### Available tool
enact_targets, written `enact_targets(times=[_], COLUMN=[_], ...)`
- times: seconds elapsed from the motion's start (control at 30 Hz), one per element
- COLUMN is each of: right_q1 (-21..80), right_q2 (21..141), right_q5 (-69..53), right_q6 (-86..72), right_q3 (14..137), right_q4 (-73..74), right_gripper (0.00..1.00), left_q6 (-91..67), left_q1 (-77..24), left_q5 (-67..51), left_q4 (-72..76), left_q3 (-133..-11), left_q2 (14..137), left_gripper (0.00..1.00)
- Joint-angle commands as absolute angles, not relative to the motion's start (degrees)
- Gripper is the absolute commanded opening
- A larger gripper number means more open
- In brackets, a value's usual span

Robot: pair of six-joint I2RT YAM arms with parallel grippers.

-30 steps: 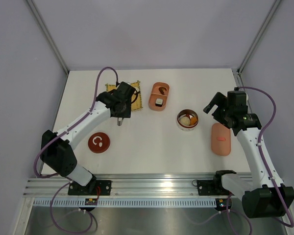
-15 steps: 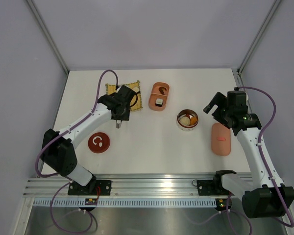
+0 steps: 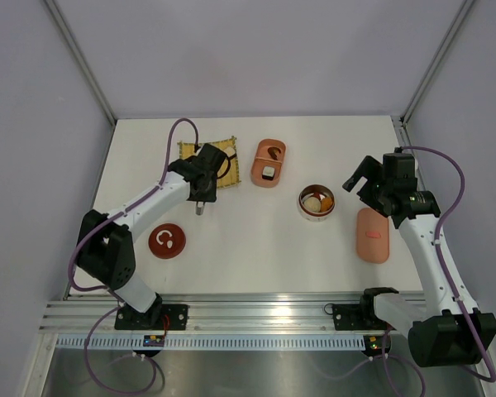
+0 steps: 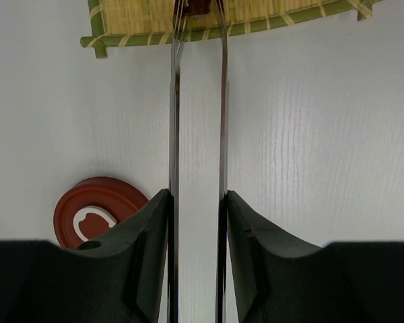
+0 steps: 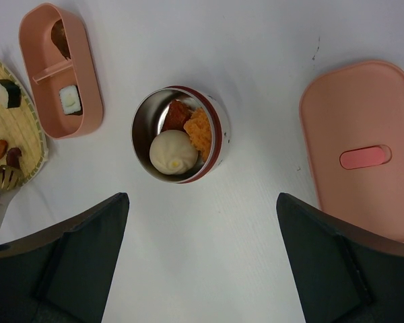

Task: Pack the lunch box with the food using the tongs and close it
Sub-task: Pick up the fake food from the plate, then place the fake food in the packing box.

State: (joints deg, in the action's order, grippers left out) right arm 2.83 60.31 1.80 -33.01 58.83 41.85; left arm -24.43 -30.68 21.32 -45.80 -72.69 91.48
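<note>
Left gripper (image 4: 196,198) clamps slim silvery two-armed tongs (image 4: 175,121) — arms squeezed near-parallel. The tips bracket a small brown food lump (image 4: 200,7) at 12 o'clock on the yellow woven mat (image 4: 135,17) — firm pinch not discernible.

Pink lunch box (image 5: 64,122), yellow-green woven mat (image 4: 256,13), red lid (image 4: 102,200)

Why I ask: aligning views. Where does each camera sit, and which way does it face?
Top external: above and behind, looking down at the table; both arms show.
Left wrist: looks along the tongs to the yellow mat; left gripper clamps them.
Right wrist: looks down on steel bowl, lunch box; open right gripper shows.
Shared: both wrists see the mat.
</note>
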Motion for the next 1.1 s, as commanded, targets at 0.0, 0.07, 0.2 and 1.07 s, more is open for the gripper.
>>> enact_targets(times=[0.0,0.07,0.2,1.07], right_q1=[2.64,2.64,2.64,2.64], right_q2=[60.38,60.38,60.38,60.12], right_q5=[0.7,0.79,0.88,1.67], right_q6=[-32.61,-32.43,-32.43,-32.61], right_q3=[59.94,60.12,59.68,59.33], right_q4=[41.4,41.4,41.4,41.48], right_gripper=[1.0,0.99,0.99,0.99], left_q6=[-23.64,-23.64,-23.64,-22.24], left_q1=[-30.32,-30.23,-30.23,-36.74], left_q5=[19.6,18.9,18.89,9.32], left_q4=[-42.19,-42.01,-42.62,-46.76], left_q3=[-73.3,-73.3,-73.65,-109.68], left_q2=[92.02,92.02,91.32,107.84], left_gripper=[0.38,0.33,0.24,0.11])
